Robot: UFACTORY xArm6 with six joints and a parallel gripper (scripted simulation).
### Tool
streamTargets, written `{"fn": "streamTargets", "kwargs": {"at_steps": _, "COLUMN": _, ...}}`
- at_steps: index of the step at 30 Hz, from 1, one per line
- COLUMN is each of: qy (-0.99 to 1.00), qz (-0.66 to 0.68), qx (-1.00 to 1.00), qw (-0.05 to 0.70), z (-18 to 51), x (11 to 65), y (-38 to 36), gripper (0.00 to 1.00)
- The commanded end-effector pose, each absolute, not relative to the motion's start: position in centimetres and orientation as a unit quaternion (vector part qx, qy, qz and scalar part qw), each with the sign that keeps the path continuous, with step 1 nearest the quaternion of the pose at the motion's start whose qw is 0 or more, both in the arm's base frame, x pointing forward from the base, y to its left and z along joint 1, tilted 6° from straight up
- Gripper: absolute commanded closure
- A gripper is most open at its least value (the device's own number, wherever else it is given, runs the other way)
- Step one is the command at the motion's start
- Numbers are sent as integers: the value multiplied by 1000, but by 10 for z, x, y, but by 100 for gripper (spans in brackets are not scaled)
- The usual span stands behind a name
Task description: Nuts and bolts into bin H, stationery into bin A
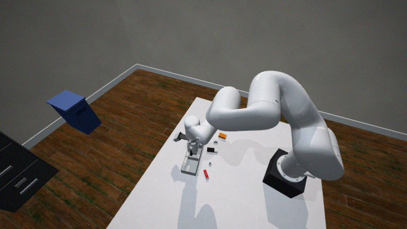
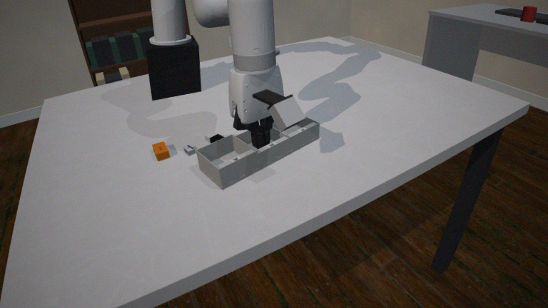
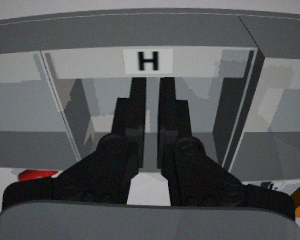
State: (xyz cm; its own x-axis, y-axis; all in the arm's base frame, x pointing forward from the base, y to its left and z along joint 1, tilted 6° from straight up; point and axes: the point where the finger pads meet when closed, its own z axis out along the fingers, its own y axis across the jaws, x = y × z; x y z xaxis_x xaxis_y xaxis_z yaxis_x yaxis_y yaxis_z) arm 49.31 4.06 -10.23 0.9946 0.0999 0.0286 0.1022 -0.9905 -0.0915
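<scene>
A grey row of bins [image 2: 258, 151] stands on the white table, and its middle compartment bears the mark H [image 3: 149, 62]. My gripper [image 2: 258, 135] reaches down into that middle compartment; the black fingers stand almost together and I see nothing between them. I cannot see the mark A. Beside the bins lie an orange block [image 1: 222, 135], a small grey piece [image 1: 215, 142], a black item [image 1: 211, 149], a small pale nut-like piece [image 1: 210, 164] and a red item [image 1: 205, 174]. The orange block [image 2: 160, 150] and the grey piece [image 2: 189, 150] also show in the exterior view.
The arm's black base [image 1: 285, 174] stands on the table's far side from the bins. The bins lie near one long table edge. A second table [image 2: 484, 34] with a red cup stands off to the right. A blue box [image 1: 73, 111] stands on the floor, apart from the table.
</scene>
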Motion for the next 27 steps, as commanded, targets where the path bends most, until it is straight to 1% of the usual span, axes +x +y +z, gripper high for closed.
{"fn": "streamTargets", "kwargs": {"at_steps": 1, "qy": -51, "qz": -14, "qx": -998, "qw": 46, "z": -101, "x": 495, "y": 41, "gripper": 93}}
{"fn": "streamTargets", "kwargs": {"at_steps": 11, "qy": -51, "qz": -14, "qx": -998, "qw": 46, "z": -101, "x": 495, "y": 41, "gripper": 93}}
{"fn": "streamTargets", "kwargs": {"at_steps": 27, "qy": -51, "qz": -14, "qx": -998, "qw": 46, "z": -82, "x": 494, "y": 39, "gripper": 93}}
